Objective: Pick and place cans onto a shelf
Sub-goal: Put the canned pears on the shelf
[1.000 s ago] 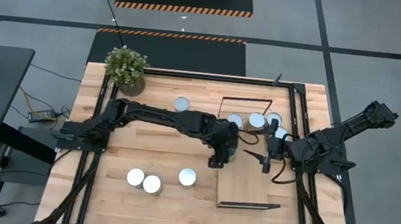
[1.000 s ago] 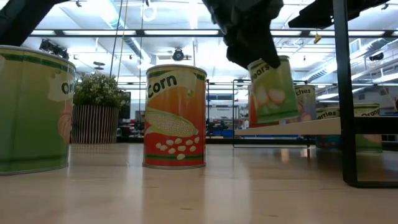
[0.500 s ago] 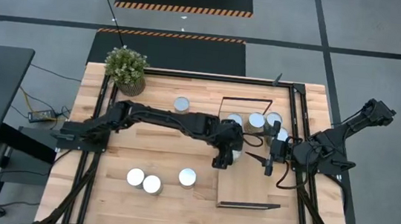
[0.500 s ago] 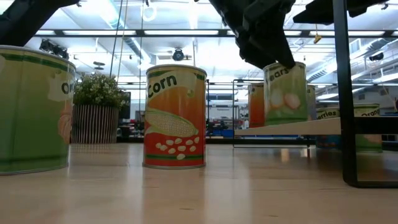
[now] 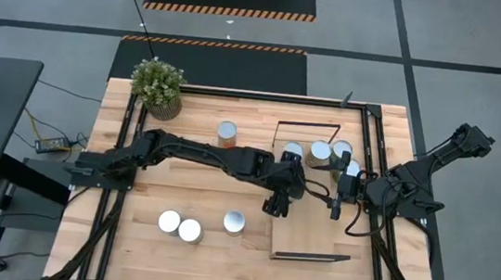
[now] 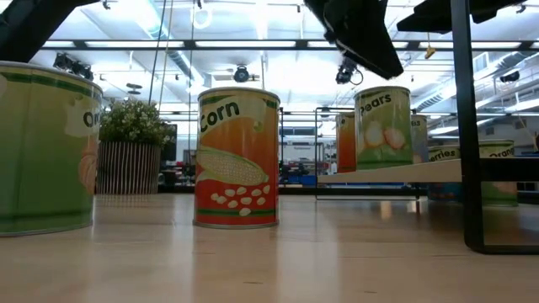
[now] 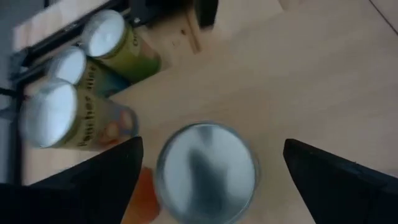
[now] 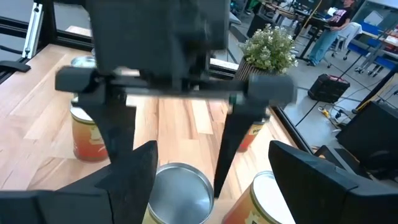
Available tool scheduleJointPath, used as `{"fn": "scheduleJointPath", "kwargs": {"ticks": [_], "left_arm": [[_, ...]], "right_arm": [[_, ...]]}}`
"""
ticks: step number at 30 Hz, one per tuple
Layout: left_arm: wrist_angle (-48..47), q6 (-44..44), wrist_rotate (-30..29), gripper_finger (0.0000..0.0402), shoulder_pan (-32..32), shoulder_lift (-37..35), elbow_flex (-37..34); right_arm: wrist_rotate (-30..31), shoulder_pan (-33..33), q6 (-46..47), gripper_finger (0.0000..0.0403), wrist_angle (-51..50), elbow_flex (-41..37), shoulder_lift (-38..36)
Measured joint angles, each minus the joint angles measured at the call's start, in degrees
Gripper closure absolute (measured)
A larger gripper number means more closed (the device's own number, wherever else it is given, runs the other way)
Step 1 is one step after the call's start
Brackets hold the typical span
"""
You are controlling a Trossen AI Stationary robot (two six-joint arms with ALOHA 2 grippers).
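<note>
- Loose cans (image 5: 169, 221) wait on the bench (image 5: 128, 239) at its left-front, well apart from the shelf. One more can (image 5: 226, 134) stands near the plant (image 5: 156, 86).
- Left end effector (image 5: 276, 203) hovers over the shelf's near-left edge, fingers (image 7: 106, 174) spread wide, clamping nothing.
- Pears can (image 6: 383, 126) stands upright on the shelf (image 5: 315, 240), directly under those fingers and clear of them in the low view.
- I judge this step to be the retreat. I'd lift straight up until the fingers clear the rim, with no sideways drift, since neighbouring cans (image 5: 321, 151) sit close.
- Right end effector (image 5: 336, 200) waits just beside, over the shelf's right side, fingers apart and empty.
- The bench is pale wood, level and glossy. The room behind is an open lab with strip lights, and a person (image 8: 326, 31) stands far off.
</note>
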Motion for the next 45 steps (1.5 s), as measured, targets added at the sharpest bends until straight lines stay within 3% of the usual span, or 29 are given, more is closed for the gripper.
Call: {"fn": "scheduleJointPath", "kwargs": {"ticks": [7,12,19,24,33,45], "left_arm": [[-11.0,-0.7,-8.7,0.0008,-1.6,-0.6,3.2],[-10.1,-0.8,-10.5,0.0008,-1.8,-0.5,-0.5],[-4.6,-1.8,-23.4,0.0008,-0.4,-0.4,-4.7],[-6.1,-5.1,-31.6,0.0009,1.2,-0.4,-4.6],[-8.6,-6.0,-16.5,0.0014,-0.4,-3.7,-4.6],[-5.0,-8.0,-16.4,0.0014,-0.1,-1.6,-4.7]], "right_arm": [[1.3,0.9,-0.2,0.0089,0.0,0.0,0.0],[1.9,1.3,-0.2,0.0089,0.0,0.0,0.0],[1.9,1.4,-0.2,0.0089,0.3,0.0,0.0],[2.0,1.4,-0.2,0.0089,0.3,0.0,0.0],[1.9,1.4,0.8,0.0089,-1.6,0.0,3.4],[3.1,1.1,-0.6,0.0089,-0.4,0.0,11.6]]}}
